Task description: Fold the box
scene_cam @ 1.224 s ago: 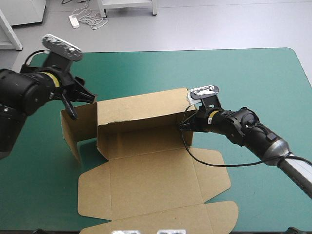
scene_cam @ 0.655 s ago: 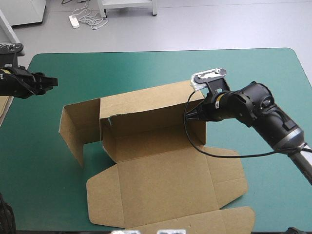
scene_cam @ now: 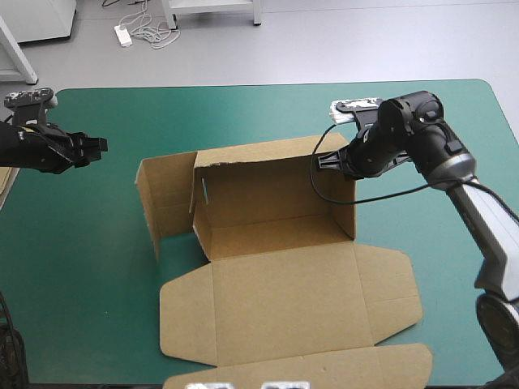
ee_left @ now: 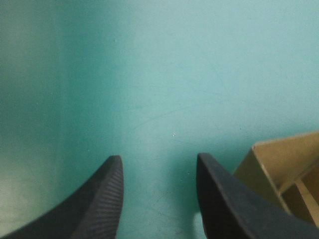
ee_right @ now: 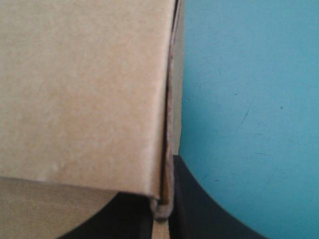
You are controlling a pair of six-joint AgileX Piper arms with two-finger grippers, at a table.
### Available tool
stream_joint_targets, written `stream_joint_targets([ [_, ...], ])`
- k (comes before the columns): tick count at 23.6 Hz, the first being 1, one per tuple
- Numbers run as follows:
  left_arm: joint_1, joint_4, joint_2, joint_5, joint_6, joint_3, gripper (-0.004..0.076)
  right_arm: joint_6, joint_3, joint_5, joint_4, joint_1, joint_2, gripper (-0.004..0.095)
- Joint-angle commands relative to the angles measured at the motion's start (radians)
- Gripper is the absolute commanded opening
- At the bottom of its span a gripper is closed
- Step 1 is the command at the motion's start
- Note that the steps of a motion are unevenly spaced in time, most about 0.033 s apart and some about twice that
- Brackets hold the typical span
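The brown box (scene_cam: 268, 207) stands half formed in the middle of the teal-green table, its back wall and right wall upright. Its lid panel (scene_cam: 284, 300) lies flat toward the front edge, and a side flap (scene_cam: 166, 194) juts out on the left. My right gripper (scene_cam: 326, 160) is shut on the top edge of the right wall; in the right wrist view the board's edge (ee_right: 167, 124) runs between the two fingers of the gripper (ee_right: 162, 196). My left gripper (scene_cam: 99, 146) hovers open near the table's left edge, apart from the box. Ahead of it (ee_left: 159, 157) is bare cover, with a box corner (ee_left: 289, 154) off to one side.
A sliver of more brown board (scene_cam: 6, 185) shows at the table's left edge. Bare teal-green cover (scene_cam: 243, 113) stretches behind the box to the far edge, and there is more to the right of the box.
The right gripper has dragged the box to the right and turned it slightly. The left gripper, earlier at the box's left flap, has drawn back toward the table's left edge.
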Motion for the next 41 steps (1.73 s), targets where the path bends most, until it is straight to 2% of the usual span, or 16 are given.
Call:
stream_joint_targets([
  [1,0.000,-0.039,-0.033,-0.046,0.004,-0.026,0.0336,-0.008,-0.079,-0.001,0.046,-0.030,0.034,-0.0004],
  [8,0.000,-0.035,-0.033,-0.044,0.004,-0.026,0.0336,-0.022,-0.247,-0.001,0.064,-0.032,0.210,0.0001],
  [10,0.000,-0.035,-0.033,-0.040,0.004,-0.026,0.0336,-0.022,-0.264,-0.001,0.048,-0.032,0.223,0.0048],
  [12,0.000,-0.035,-0.033,-0.040,0.009,-0.026,0.0336,-0.022,-0.270,-0.013,0.021,-0.032,0.228,0.0125],
  [14,0.000,-0.035,-0.033,-0.040,0.024,-0.026,0.0336,-0.022,-0.270,-0.044,-0.029,-0.032,0.228,0.0324],
  [16,0.000,-0.035,-0.033,-0.040,0.027,-0.026,0.0336,-0.022,-0.280,-0.056,-0.039,-0.032,0.228,0.0453],
  [18,0.000,-0.035,-0.033,-0.049,0.032,-0.026,0.0335,-0.044,-0.321,-0.059,-0.037,-0.032,0.228,0.0534],
  [25,0.000,-0.035,-0.033,-0.081,0.047,-0.026,0.0336,-0.076,-0.335,-0.054,-0.043,-0.029,0.122,0.0540],
  [29,0.000,-0.033,-0.033,-0.092,0.047,-0.026,0.0336,-0.076,-0.237,-0.087,-0.121,-0.004,0.008,0.0540],
  [35,0.000,-0.033,-0.033,-0.097,0.047,-0.026,0.0335,-0.010,0.110,-0.327,-0.142,0.042,-0.160,0.0540],
  [38,0.000,-0.033,-0.033,-0.092,0.047,-0.026,0.0335,0.007,0.204,-0.403,-0.147,0.044,-0.166,0.0540],
  [41,0.000,-0.035,-0.033,-0.080,0.047,-0.026,0.0335,0.007,0.224,-0.430,-0.146,0.044,-0.137,0.0540],
])
